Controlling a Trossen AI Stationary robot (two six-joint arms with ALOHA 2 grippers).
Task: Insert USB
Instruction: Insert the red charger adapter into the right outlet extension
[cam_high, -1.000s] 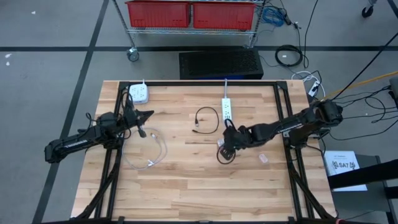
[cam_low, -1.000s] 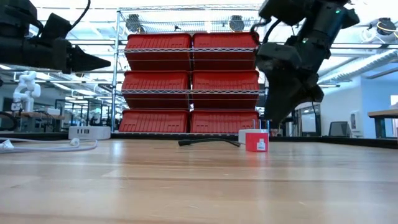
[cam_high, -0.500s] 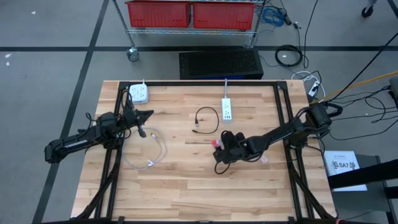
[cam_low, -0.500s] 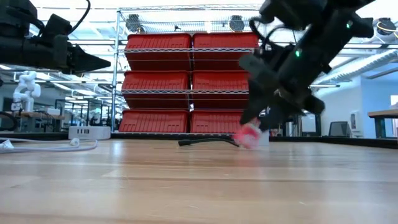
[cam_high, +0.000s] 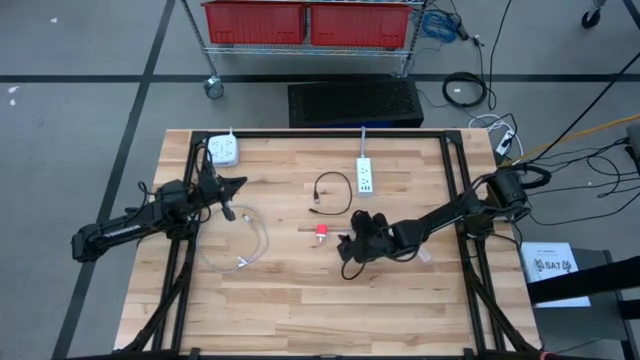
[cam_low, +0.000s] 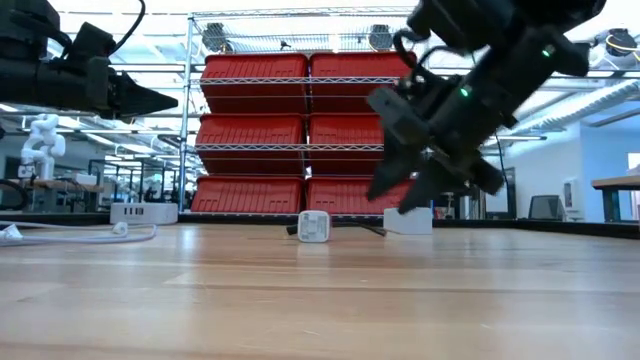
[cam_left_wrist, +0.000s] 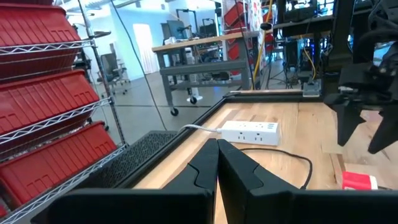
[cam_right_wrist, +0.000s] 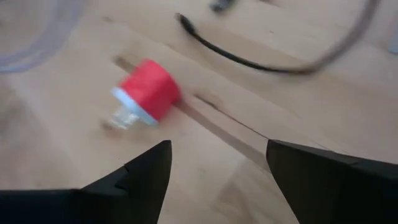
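Since the earlier frame, red USB adapter (cam_high: 321, 231) has left the right gripper (cam_high: 345, 243); it lies loose just beside open fingers.
Low view: adapter on the table (cam_low: 300, 300), gripper above, apart.
Right wrist: nothing held.
Left wrist: left gripper (cam_left_wrist: 217, 163) shut, empty, waiting.
Step, likely: re-grasp. Next move needs descent over adapter, then carry to power strip (cam_high: 366, 175).

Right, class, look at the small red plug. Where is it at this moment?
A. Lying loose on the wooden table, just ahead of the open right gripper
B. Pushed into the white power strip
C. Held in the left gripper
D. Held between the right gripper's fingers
A: the red plug lies on the table by itself, with the right gripper open beside it, its fingers spread apart and holding nothing.
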